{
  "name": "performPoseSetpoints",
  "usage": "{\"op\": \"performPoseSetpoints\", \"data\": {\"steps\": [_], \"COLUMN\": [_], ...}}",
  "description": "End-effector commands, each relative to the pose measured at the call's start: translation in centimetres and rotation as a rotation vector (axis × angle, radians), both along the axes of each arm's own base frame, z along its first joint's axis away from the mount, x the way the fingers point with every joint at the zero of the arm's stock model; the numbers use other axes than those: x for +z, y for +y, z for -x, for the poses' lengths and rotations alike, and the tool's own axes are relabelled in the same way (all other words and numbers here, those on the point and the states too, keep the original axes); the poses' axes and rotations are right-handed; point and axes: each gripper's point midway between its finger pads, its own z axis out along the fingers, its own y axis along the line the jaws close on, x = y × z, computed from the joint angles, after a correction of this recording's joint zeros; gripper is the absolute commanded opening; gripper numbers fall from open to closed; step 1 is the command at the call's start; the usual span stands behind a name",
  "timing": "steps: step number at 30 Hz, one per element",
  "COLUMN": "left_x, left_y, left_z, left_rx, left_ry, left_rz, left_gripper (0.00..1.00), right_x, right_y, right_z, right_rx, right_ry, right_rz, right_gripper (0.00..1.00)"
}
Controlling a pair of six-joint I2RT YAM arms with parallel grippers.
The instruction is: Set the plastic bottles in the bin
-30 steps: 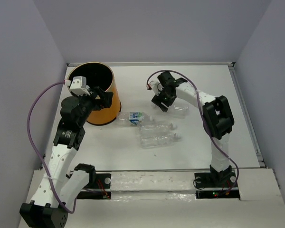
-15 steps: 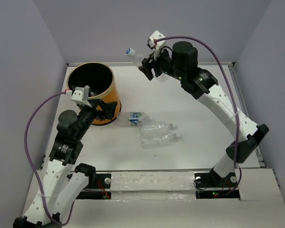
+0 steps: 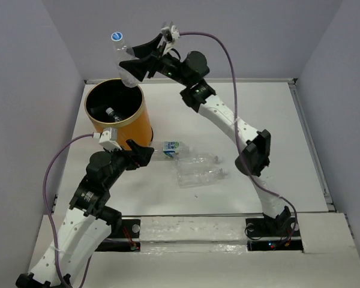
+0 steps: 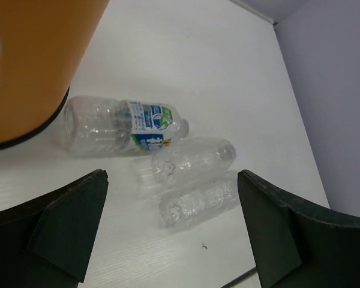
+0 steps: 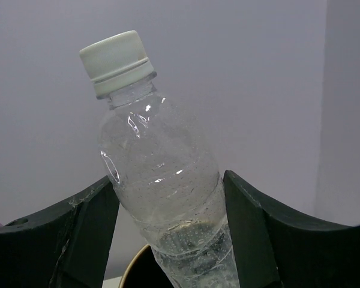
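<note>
My right gripper [image 3: 134,65] is shut on a clear plastic bottle [image 3: 123,61], cap up and tilted, in the air over the far rim of the orange bin [image 3: 139,129]. In the right wrist view the bottle [image 5: 162,174] fills the space between the fingers, with the bin's tan rim [image 5: 132,267] below. A light-capped bottle [image 3: 111,112] lies inside the bin. On the table lie a labelled bottle [image 3: 168,147] and two plain clear ones [image 3: 198,160] [image 3: 199,176]. My left gripper [image 3: 141,156] is open beside the bin's base, facing the labelled bottle [image 4: 123,123]; its fingers [image 4: 66,222] hold nothing.
The bin's wall [image 4: 36,60] stands close on the left of the left wrist view. Grey walls close the table at the back and both sides. A purple cable [image 3: 54,174] loops beside the left arm.
The right arm lifted its bottle from the far middle of the table and swung it left over the bin. The left gripper drew back from the bin's mouth, down toward the bottles on the table.
</note>
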Motion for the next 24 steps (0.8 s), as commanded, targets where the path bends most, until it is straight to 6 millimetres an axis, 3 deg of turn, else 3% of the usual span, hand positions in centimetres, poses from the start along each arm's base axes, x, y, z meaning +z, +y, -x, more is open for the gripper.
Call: {"op": "performPoseSetpoints", "data": {"steps": [1,4,8,12,14,15,16,17,19,20,23,24], "left_x": [-2.3,-2.8,-3.3,-3.9,-3.8,-4.2,-3.7,-4.9,-5.1,-5.1,-4.3,-5.3], "left_y": [-0.1,-0.6,-1.1,-1.9,-2.4,-2.8,-3.1,-3.9,-4.6,-5.3,-5.9,-6.4], "left_z": [0.0,0.1,-0.1,-0.4,-0.5,-0.7,-0.9,-0.8,-0.8,-0.8,-1.5,-1.3], "left_rx": [0.055,0.025,-0.001,-0.038,-0.072,-0.087,-0.114,-0.153,-0.193,-0.227,-0.216,-0.24], "left_ry": [0.098,0.108,0.117,0.133,0.13,0.144,0.126,0.178,0.201,0.207,0.186,0.21], "left_rz": [0.073,0.065,0.055,0.039,0.017,-0.002,-0.032,-0.074,-0.134,-0.194,-0.283,-0.348], "left_gripper": [0.99,0.99,0.99,0.99,0.99,0.99,0.99,0.99,0.99,0.99,0.99,0.99], "right_x": [1.5,-1.9,-4.2,-3.5,-1.5,-2.6,-2.6,-3.1,-4.0,-5.2,-7.6,-5.7], "right_y": [2.7,4.9,5.8,4.9,3.5,3.5,3.1,2.0,0.4,-1.9,-6.4,-10.1], "right_z": [3.5,2.9,2.3,2.7,3.6,3.3,3.5,3.6,4.0,4.1,4.4,5.1], "right_rx": [0.157,0.15,0.128,0.091,0.068,0.042,0.031,0.012,-0.011,-0.059,-0.147,-0.195], "right_ry": [-0.004,0.032,0.081,0.057,0.032,0.042,0.039,0.052,0.066,0.085,0.141,0.128], "right_rz": [-0.119,-0.079,-0.044,-0.016,-0.018,0.012,0.025,0.06,0.096,0.13,0.174,0.141], "right_gripper": [0.52,0.55,0.86,0.96,0.98,0.98,1.0,1.0,0.99,0.98,0.95,0.94]}}
